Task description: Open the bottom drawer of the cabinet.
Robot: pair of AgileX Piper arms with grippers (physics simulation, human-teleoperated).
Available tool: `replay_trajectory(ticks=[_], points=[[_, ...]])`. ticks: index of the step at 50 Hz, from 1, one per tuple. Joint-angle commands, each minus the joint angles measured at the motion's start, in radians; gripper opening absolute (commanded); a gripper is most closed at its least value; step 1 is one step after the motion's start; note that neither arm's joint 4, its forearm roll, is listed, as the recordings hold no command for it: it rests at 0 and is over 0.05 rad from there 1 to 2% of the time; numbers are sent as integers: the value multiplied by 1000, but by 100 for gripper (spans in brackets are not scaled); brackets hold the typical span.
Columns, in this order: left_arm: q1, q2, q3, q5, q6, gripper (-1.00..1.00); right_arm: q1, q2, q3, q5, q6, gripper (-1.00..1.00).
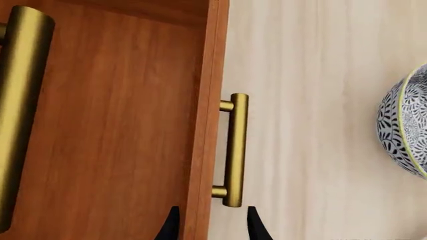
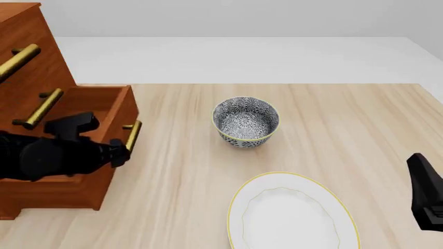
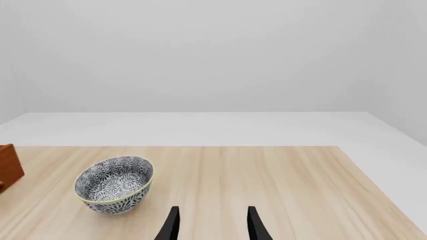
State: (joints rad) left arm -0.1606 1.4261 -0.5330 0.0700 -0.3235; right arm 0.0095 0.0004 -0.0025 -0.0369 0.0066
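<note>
The cabinet [image 2: 28,31] stands at the far left of the table. Its bottom drawer [image 2: 111,181] is pulled out toward the table's middle, with its interior [image 1: 120,130] showing. Its brass bar handle [image 1: 235,150] sticks out from the drawer front and also shows in the front view [image 2: 133,136]. My left gripper [image 2: 121,153] is open; in the left wrist view its midpoint [image 1: 212,225] lies just short of the handle's end, one fingertip over the drawer interior and the other beyond the handle. My right gripper [image 3: 212,225] is open and empty at the table's right edge [image 2: 426,192].
A patterned blue-and-white bowl [image 2: 246,122] stands mid-table, also in the wrist views [image 1: 407,125] [image 3: 115,184]. A white plate with a yellow rim [image 2: 287,215] lies near the front. The two upper drawers' brass handles [image 2: 19,59] [image 2: 41,109] jut out above the left arm.
</note>
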Motion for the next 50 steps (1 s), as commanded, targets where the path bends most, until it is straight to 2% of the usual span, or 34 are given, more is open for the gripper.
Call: replay_trajectory(ticks=[1, 18, 19, 34, 35, 41, 49, 50], points=[[-66, 80, -17, -37, 6, 100, -1, 0, -2, -2, 0, 100], [-150, 78, -66, 0, -10, 100, -2, 0, -3, -6, 2, 100], [-151, 83, -73, 3, 8, 100, -2, 0, -5, -4, 0, 100], [-205, 104, -115, 19, 5, 100, -3, 0, -1, -8, 1, 100], [-202, 108, -122, 24, 20, 100, -3, 0, -1, -8, 1, 100], [-220, 111, -126, 24, 8, 100, -3, 0, -1, -8, 2, 100], [-230, 114, -144, 36, 27, 100, -3, 0, -1, -10, 2, 100], [-243, 111, -139, 34, 9, 100, -3, 0, -1, -10, 2, 100]])
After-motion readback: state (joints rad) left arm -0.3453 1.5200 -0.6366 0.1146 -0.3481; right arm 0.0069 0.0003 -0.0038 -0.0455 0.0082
